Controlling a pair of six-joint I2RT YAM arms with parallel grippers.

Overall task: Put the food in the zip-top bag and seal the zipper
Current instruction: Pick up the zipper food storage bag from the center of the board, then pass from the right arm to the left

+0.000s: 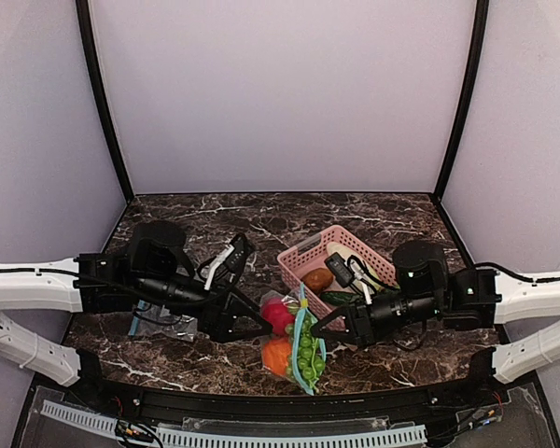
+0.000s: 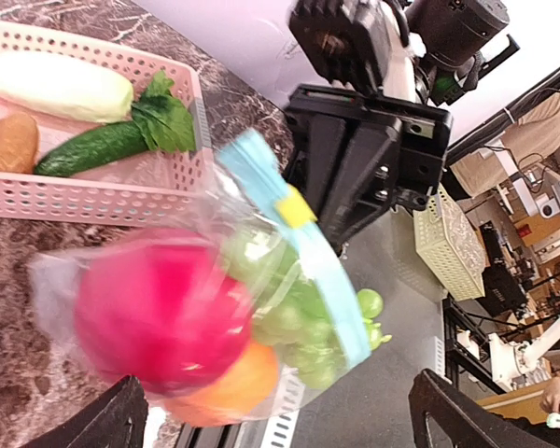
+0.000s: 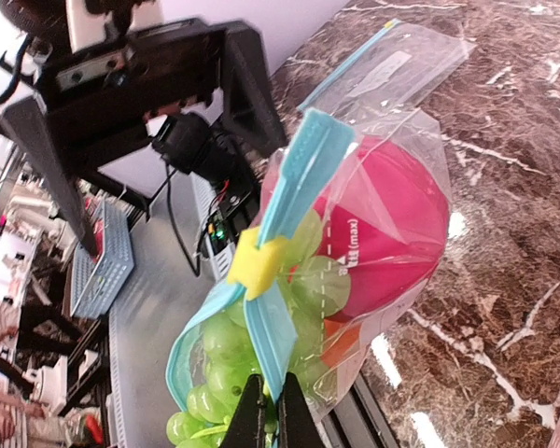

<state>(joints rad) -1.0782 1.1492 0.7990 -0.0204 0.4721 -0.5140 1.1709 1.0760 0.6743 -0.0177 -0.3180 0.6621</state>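
We find the bag [image 1: 282,338] near the table's 6 o'clock edge, between the two arms, with the red fruit [image 1: 278,313], the orange [image 1: 276,356] and the grapes [image 1: 308,359] inside. Its zipper [image 1: 301,341] runs roughly 12 to 6 o'clock along the bag's 3 o'clock side, facing the right gripper [image 3: 271,411]. That gripper is pinched tight on the blue strip, close to the yellow slider [image 3: 257,264]. Below the slider the two lips stand apart, so we judge the seal unfinished and the slider due toward 6 o'clock. The left gripper [image 1: 259,327] sits at the bag's 9 o'clock, jaws spread wide, gripping nothing.
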